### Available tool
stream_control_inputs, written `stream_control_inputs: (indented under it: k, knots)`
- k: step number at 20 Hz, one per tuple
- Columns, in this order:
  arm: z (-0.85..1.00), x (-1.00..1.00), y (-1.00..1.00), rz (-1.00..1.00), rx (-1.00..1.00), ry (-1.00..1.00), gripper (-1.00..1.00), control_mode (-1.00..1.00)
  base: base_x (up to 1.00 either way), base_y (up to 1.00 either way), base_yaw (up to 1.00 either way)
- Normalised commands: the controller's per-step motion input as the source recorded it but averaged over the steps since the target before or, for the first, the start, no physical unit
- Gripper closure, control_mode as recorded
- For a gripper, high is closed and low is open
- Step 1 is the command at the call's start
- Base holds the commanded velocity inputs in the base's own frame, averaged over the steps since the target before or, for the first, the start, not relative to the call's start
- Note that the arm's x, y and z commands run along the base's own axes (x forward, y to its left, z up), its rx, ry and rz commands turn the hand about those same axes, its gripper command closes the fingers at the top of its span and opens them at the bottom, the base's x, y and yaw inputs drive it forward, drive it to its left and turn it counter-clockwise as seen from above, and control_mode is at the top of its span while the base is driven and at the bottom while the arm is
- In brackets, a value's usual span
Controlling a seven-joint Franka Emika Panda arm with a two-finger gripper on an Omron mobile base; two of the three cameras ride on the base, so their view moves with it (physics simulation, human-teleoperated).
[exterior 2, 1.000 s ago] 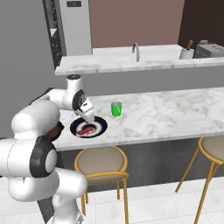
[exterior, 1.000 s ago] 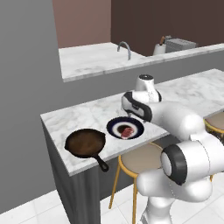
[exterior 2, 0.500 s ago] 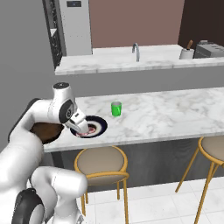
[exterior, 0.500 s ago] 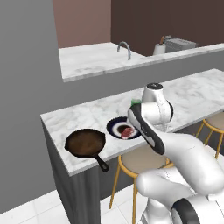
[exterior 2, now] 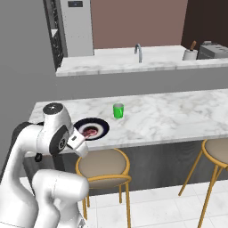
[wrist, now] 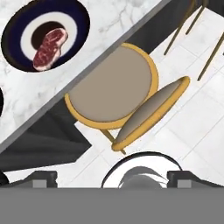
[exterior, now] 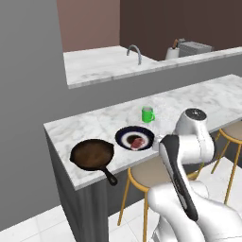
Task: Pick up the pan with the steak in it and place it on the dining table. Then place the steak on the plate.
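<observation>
The pan (exterior: 92, 154) rests flat on the dining table (exterior: 94, 125), near the end corner of the table (the left end in the left base view). Its short black handle (exterior: 110, 177) points toward the front edge of the table and overhangs that edge slightly. The pan is empty.

The plate (exterior: 134, 138) sits on the same table, just beside the pan and apart from it, close to the front edge. The steak (exterior: 136, 142) lies flat on the white centre of the plate. The right base view shows the same plate (exterior 2: 91, 128) and steak (exterior 2: 90, 132) near the front edge of the table (exterior 2: 169, 116). The hand view shows the plate (wrist: 19, 33) and the steak (wrist: 49, 48) from above, with the table (wrist: 111, 22) edge running diagonally across.

A green cup (exterior: 148, 114) stands upright on the table behind the plate, toward the middle of the table width (well clear of the plate rim).

The arm is folded back off the table, with the hand in front of the front edge and above a round stool (wrist: 111, 89) with a gold frame. The hand looks down at the stool seat and the tiled floor (wrist: 199, 113). The fingers (wrist: 37, 178) appear as dark tips at the bottom of the hand view, set far apart and holding nothing.

Behind the table stands a higher counter (exterior 2: 133, 62) with a faucet (exterior 2: 139, 51).
</observation>
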Motion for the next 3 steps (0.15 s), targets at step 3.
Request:
stream_control_inputs:
  k: [3]
  knots:
    - [0.0, -0.98, -0.27, 0.0, 0.07, -0.37, -1.0, -1.0, 0.0, 0.0, 0.0]
